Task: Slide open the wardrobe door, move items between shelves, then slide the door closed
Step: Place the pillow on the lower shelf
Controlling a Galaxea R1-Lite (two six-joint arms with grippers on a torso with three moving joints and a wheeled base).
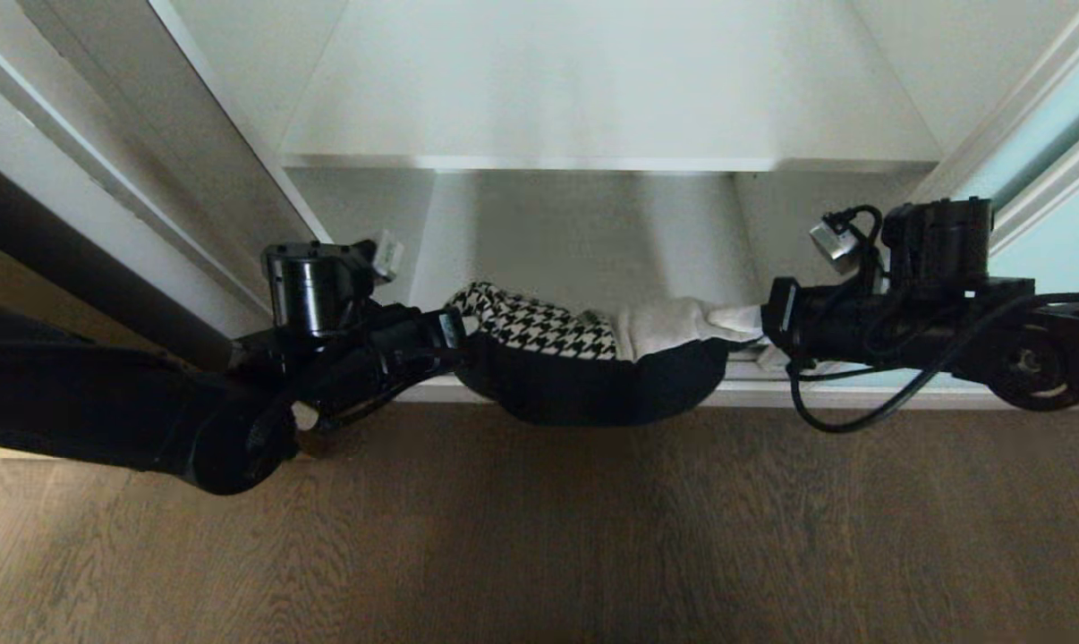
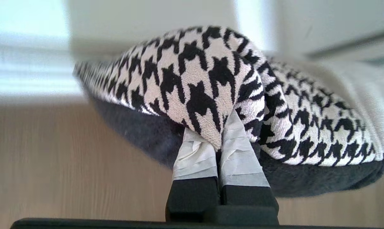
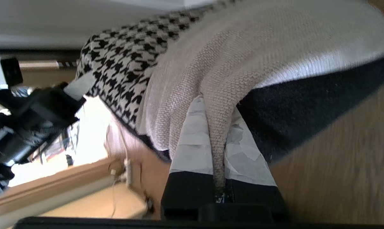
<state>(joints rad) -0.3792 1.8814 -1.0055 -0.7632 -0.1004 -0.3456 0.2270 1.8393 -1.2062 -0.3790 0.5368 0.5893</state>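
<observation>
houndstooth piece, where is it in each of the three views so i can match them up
Head view: houndstooth piece, centre, left part of the stack, by the left gripper.
Left wrist view: upper middle, pinched by the taped fingers.
Right wrist view: upper left.
Shared landmark: the dark fleece beneath it.

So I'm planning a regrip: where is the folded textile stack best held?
By both ends, from the sides. The stack sags in the middle, so the left gripper pinching the houndstooth fold and the right gripper pinching the beige fold probably suits it.
</observation>
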